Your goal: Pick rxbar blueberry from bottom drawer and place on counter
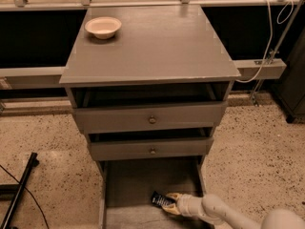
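Observation:
The bottom drawer (128, 185) is pulled out at the foot of the grey cabinet. The rxbar blueberry (160, 200), a dark bar, lies on the drawer floor toward the right. My gripper (170, 202) reaches in from the lower right on a white arm. Its pale fingers (172, 196) sit around the bar's right end, touching it. The bar rests low in the drawer. The counter (157, 46) is the flat grey top of the cabinet, far above the gripper.
A cream bowl (103, 26) stands on the counter's back left corner. Two upper knobbed drawers (151, 119) stand slightly ajar above the bottom one. A black stand leg (19, 192) lies on the speckled floor at left. A white cable (267, 37) hangs at right.

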`<action>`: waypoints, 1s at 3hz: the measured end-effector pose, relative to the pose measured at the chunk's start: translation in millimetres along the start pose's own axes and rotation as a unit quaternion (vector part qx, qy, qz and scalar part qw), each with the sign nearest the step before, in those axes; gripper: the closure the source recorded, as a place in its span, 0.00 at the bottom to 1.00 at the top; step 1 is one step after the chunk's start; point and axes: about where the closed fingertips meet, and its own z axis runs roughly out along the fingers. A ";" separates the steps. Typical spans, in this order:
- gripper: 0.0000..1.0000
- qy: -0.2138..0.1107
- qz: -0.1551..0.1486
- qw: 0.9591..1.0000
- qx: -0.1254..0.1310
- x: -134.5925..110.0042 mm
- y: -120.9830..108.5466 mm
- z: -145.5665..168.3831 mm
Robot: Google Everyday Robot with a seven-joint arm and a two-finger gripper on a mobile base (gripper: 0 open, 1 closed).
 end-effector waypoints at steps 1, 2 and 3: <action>1.00 -0.064 -0.029 0.997 -0.024 -47.3 11.1 -17.0; 1.00 -0.117 -0.105 0.987 -0.029 -128.3 30.3 -68.4; 1.00 -0.111 -0.171 0.979 -0.028 -192.4 44.2 -113.2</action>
